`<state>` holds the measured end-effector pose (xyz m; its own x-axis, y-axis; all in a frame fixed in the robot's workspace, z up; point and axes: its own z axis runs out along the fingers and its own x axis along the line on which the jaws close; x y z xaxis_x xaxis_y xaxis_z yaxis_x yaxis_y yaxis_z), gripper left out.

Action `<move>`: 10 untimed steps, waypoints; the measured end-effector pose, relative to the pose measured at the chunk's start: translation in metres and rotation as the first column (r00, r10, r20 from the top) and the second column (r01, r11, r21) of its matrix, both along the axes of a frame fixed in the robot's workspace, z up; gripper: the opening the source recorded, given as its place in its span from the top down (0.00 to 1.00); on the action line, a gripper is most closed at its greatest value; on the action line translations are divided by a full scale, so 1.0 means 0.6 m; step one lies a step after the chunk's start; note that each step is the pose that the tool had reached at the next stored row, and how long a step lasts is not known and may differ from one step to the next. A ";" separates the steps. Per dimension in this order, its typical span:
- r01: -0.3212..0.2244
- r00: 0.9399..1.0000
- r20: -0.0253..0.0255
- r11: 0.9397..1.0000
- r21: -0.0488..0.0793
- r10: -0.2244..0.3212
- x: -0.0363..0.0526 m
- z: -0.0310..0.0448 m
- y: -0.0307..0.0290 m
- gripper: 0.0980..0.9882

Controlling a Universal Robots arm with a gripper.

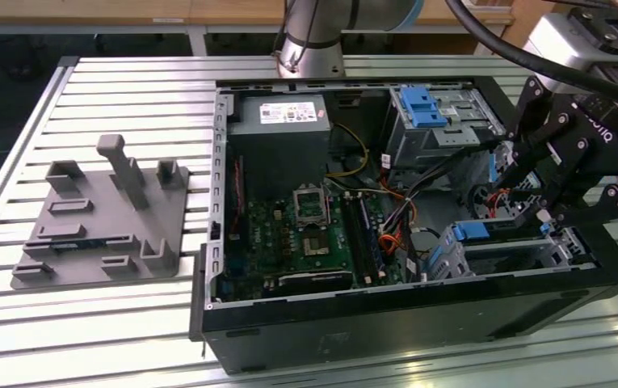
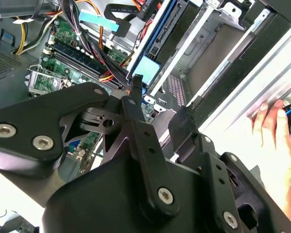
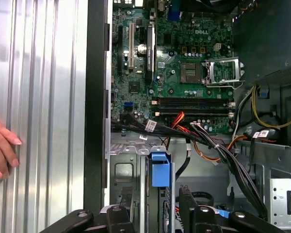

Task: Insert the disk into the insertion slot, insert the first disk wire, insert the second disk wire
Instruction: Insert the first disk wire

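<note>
My gripper (image 1: pixel 540 217) hangs over the near corner of the open computer case, on the exterior view's right. Its black fingers (image 3: pixel 120 216) stand apart, open, and I see nothing clamped between them. Just beneath sits the insertion slot (image 1: pixel 569 252), a grey perforated metal cage. The disk (image 1: pixel 508 246) lies inside it, with the blue carrier rail (image 1: pixel 468 232) at its end. In the first wrist view the blue rail end (image 3: pixel 160 170) stands ahead, between the fingers. A red cable (image 1: pixel 492 194) and a bundle of black, red and orange wires (image 3: pixel 206 143) hang loose beside the cage.
The case also holds a green motherboard (image 1: pixel 298 226), a power supply (image 1: pixel 282 113) and a taller metal bay with a blue latch (image 1: pixel 422 105). A grey fixture plate (image 1: pixel 104 222) lies on the slatted table. A person's hand (image 2: pixel 271 126) rests on the table beside the case.
</note>
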<state>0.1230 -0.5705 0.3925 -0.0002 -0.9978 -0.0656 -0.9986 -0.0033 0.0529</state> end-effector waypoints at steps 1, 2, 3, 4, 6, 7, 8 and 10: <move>0.000 1.000 0.000 1.000 0.000 0.000 0.000 0.000 0.0000 0.55; 0.000 1.000 0.000 1.000 0.000 0.000 0.000 0.000 0.0000 0.55; 0.000 1.000 0.000 1.000 0.000 0.000 0.000 0.000 0.0000 0.55; 0.000 1.000 0.000 1.000 0.000 0.000 0.000 0.000 0.0000 0.55; 0.000 1.000 0.000 1.000 0.000 0.000 0.000 0.000 0.0000 0.55; 0.000 1.000 0.000 1.000 0.000 0.000 0.000 0.000 0.0000 0.55; 0.000 1.000 0.000 1.000 0.000 0.000 0.000 0.000 0.0002 0.55; 0.000 1.000 0.000 1.000 -0.001 0.000 0.002 -0.001 0.0047 0.55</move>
